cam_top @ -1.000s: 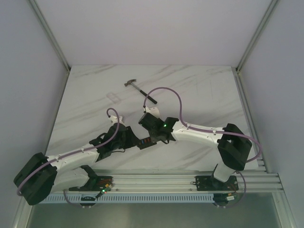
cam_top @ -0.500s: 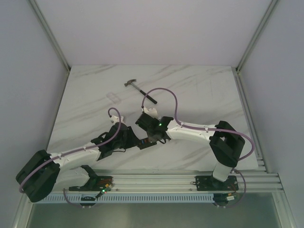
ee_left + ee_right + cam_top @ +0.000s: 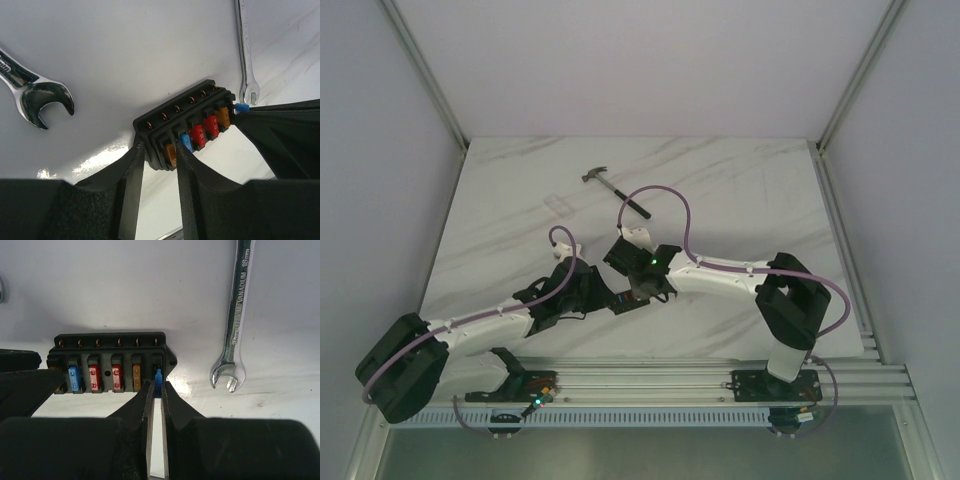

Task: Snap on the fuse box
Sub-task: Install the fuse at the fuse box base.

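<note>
Left gripper (image 3: 159, 162) clamps one end of the fuse box (image 3: 190, 112); right gripper (image 3: 156, 387) pinches a blue fuse (image 3: 158, 376). Press it squarely into its slot.

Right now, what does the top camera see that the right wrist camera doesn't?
Only the top camera shows the hammer, lying far out on the table. Only the right wrist camera shows the silver wrench and the little blue fuse pinched in the right gripper at the box's end slot. Both show the fuse box, though from the top the arms hide most of it.
</note>
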Controlling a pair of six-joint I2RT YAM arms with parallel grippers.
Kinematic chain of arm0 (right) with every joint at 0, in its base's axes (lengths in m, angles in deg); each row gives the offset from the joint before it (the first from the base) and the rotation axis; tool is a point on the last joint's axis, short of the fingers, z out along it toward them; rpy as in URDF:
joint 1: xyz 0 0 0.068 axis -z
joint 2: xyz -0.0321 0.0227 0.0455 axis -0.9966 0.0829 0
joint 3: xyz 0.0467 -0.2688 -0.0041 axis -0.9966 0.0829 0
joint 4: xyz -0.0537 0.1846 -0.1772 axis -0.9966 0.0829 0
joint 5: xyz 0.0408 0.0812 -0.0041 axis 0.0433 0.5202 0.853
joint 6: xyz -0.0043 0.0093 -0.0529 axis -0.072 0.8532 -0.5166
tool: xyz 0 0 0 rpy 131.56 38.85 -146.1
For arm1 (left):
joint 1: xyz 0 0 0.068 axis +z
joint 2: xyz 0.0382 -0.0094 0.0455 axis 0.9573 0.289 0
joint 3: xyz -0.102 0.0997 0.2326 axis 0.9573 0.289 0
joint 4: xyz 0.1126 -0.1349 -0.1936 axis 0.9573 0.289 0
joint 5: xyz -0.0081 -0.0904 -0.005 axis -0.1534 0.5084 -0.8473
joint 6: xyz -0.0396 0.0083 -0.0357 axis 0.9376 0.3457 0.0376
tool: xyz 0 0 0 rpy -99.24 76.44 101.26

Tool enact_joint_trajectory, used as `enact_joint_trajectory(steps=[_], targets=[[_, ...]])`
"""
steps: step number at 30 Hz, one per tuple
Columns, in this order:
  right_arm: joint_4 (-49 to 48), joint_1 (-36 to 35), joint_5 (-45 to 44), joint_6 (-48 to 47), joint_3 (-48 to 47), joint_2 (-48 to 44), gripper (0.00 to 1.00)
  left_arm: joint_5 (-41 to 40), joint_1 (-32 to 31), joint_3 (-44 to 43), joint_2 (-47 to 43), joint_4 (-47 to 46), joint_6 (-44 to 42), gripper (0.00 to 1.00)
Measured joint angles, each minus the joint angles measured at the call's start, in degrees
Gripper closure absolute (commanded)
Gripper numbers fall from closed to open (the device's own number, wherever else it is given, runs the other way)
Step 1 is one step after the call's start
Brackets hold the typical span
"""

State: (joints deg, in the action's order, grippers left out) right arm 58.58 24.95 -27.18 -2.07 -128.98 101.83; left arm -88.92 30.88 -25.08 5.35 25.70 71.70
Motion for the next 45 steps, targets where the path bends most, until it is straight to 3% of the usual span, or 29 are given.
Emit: enact_joint_trajectory(steps=[45], targets=[[2.1, 1.8, 3.8, 1.0, -2.2, 2.6, 1.00, 0.2, 0.0, 0.0, 0.0, 0.0, 0.0, 0.60]])
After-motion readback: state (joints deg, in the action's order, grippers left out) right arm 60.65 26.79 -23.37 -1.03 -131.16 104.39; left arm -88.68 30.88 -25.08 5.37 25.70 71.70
